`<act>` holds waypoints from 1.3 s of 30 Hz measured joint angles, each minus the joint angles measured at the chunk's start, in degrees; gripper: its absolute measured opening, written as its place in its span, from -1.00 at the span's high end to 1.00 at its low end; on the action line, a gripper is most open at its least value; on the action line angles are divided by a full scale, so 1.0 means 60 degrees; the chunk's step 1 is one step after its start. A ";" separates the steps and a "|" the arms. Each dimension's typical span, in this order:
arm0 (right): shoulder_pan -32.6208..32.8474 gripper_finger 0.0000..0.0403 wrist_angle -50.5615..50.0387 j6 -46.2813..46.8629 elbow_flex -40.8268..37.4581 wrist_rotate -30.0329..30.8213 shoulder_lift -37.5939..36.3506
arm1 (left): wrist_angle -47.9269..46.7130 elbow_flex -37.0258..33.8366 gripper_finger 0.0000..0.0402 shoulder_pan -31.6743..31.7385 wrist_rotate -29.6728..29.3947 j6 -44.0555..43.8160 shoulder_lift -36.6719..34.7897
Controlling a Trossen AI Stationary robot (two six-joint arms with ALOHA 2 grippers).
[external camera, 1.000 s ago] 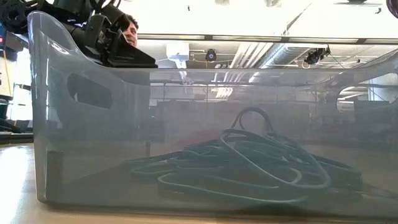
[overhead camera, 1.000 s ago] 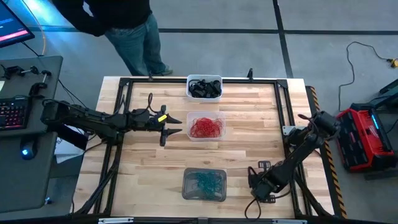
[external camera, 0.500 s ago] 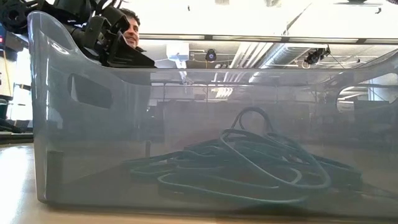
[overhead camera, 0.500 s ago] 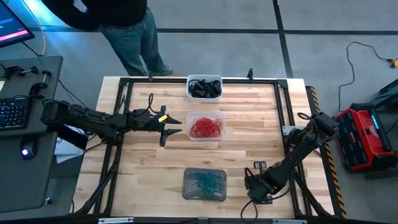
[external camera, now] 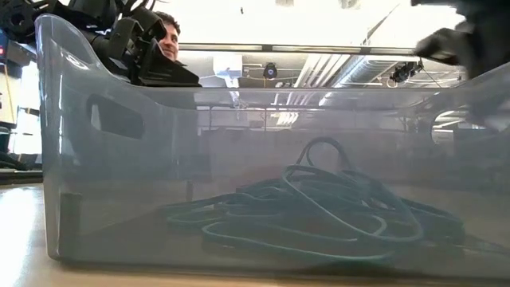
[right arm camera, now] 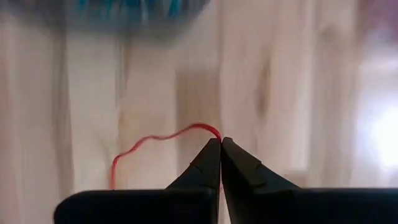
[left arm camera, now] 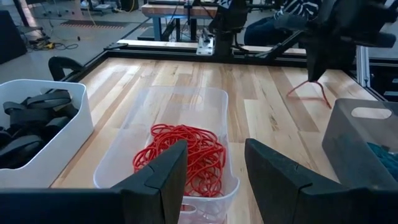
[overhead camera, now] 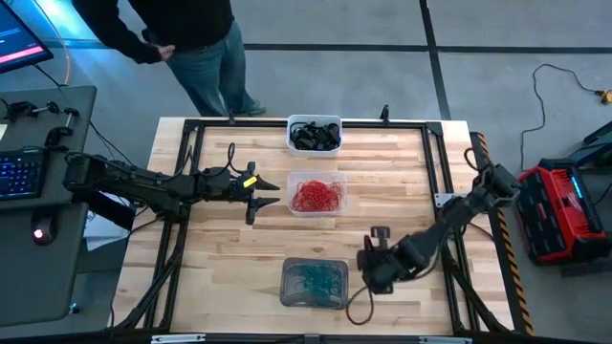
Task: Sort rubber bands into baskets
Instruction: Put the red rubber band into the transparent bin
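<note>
High view. Three baskets are recorded along the table's centre line: a white basket (overhead camera: 314,134) at twelve o'clock, filled with black rubber bands (overhead camera: 314,137); a clear basket (overhead camera: 316,194) at the middle, filled with red rubber bands (overhead camera: 316,196); a grey basket (overhead camera: 315,283) at six o'clock, filled with blue-teal rubber bands (overhead camera: 315,278). The left gripper (overhead camera: 271,194) is held at nine o'clock of the clear basket, just beside it. The right gripper (overhead camera: 375,234) is placed at about two o'clock of the grey basket, near it. No loose bands can be made out on the bare wood from here.

Low view. The grey basket wall (external camera: 119,159) fills the picture; the blue-teal bands (external camera: 319,209) are seen heaped on its floor. A person's head is partly seen beyond its rim at eleven o'clock.

Left wrist view. The left gripper's fingers (left arm camera: 155,180) are partly open, with nothing between them, and are pointed at the clear basket (left arm camera: 124,162) and its red bands (left arm camera: 186,155). The white basket (left arm camera: 56,149) with black bands is noted beside it. The right gripper (left arm camera: 314,78) is seen well beyond, with one red band (left arm camera: 311,92) hanging from its tip above the wood.

Right wrist view. The right gripper's fingers (right arm camera: 205,165) are pressed together, and the single red band (right arm camera: 155,140) is pinched at the tip.

Progress. Sorting is judged nearly complete: each colour is gathered in its own basket. One red band, held by the right gripper, is left to be delivered, presumably to the clear basket.
</note>
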 joint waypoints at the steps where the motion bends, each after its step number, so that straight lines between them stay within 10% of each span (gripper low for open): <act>1: -0.0151 1.00 0.0158 -0.0291 0.0006 0.0195 -0.0096 | 0.0003 0.0000 0.24 0.0000 -0.0007 0.0004 0.0000; 20: -0.4300 1.00 0.5060 -0.5333 0.0006 0.1581 -0.0502 | 0.0058 0.0000 0.25 0.0000 -0.0018 0.0004 0.0000; 39: -0.6404 1.00 0.6981 -0.6139 -0.1029 0.2943 -0.0487 | 0.0048 0.0000 0.25 0.0001 -0.0018 0.0004 0.0000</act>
